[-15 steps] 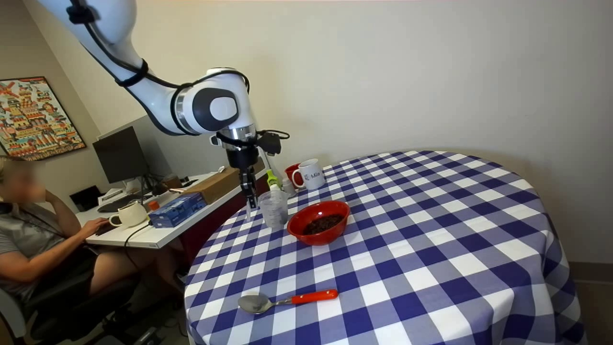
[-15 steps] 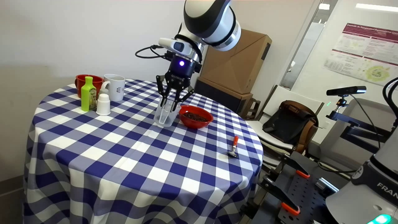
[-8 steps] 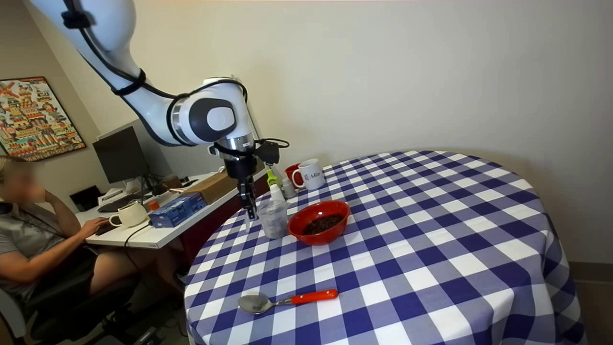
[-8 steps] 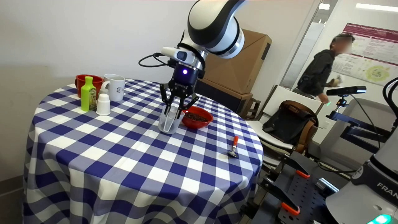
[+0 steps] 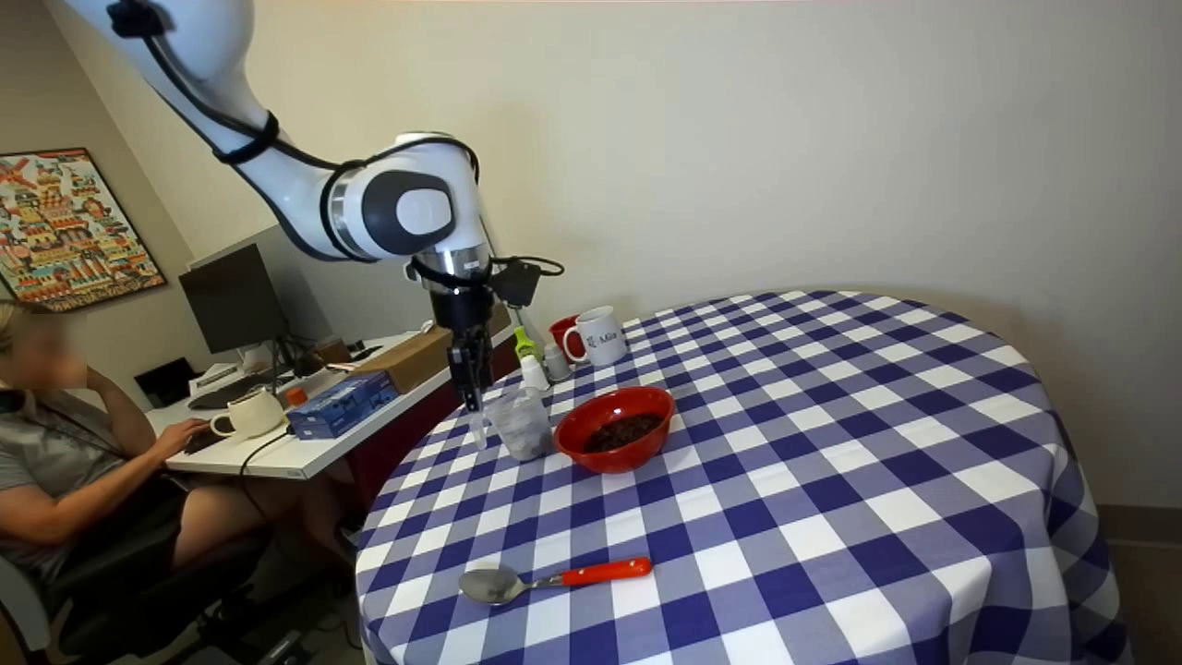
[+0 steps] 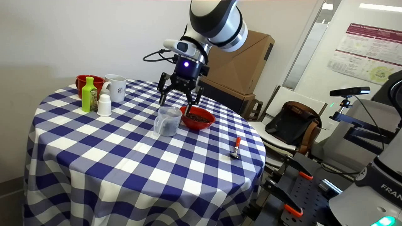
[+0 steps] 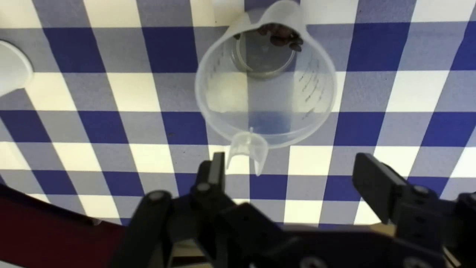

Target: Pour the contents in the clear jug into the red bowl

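Gripper (image 7: 289, 163) spread apart | clear jug (image 6: 170, 121) on checked cloth (image 6: 135, 163) | both exterior views show me red bowl (image 5: 611, 460) just beside it | only wrist view clearly shows dark bits (image 7: 279, 40) inside jug

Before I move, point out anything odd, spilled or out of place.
A few dark pieces sit in the clear jug, near its spout. They look like leftovers from pouring, as similar pieces lie in the red bowl. I make out no clear spill or damage.

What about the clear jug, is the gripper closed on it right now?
No, the wrist view shows the gripper with its jaws wide apart, not closed on the clear jug.
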